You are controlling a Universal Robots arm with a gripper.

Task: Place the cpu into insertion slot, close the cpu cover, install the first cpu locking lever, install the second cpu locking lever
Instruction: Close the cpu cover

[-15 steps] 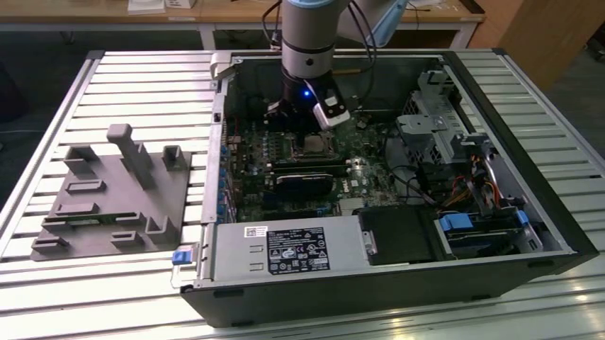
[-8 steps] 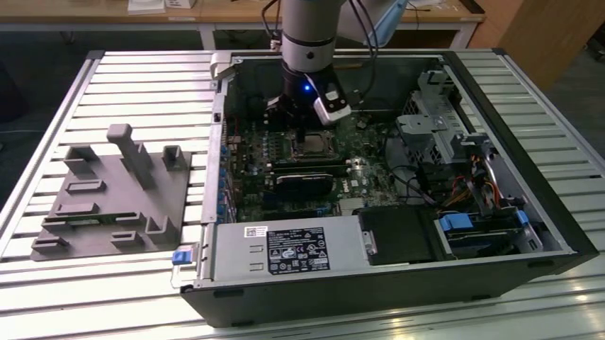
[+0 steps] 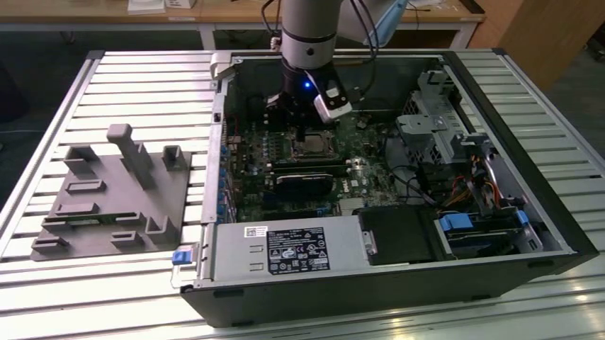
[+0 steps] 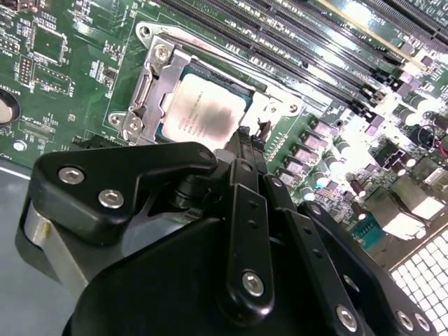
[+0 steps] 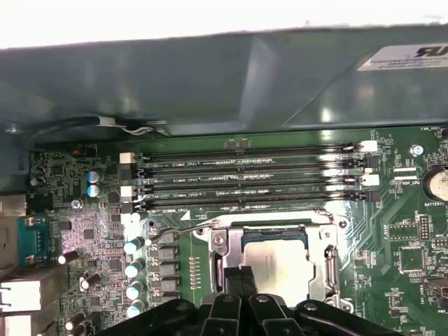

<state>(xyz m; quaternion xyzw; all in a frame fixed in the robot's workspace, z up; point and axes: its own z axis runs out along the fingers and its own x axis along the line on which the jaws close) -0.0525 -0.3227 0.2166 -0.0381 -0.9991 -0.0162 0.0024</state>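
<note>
Tool (image 5: 240, 277) is pinched narrow, nothing seen between its tips, which sit at the rim of the cpu cover (image 5: 327, 260). That cover lies flat over the cpu (image 5: 276, 260), seated in the insertion slot (image 3: 310, 147). Grey fixture (image 3: 109, 198) rests on the tabletop (image 3: 142, 78) at the computer case's (image 3: 378, 301) 9 o'clock in the exterior view.

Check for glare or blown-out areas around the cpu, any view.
Second wrist view: cpu unevenly lit, with a dark patch near the gripper, hard glare on the memory slots. First wrist view: white blown-out band beyond the case wall, cpu shows only mild sheen. Exterior view: motherboard dim, bright reflections on the slatted table.
</note>
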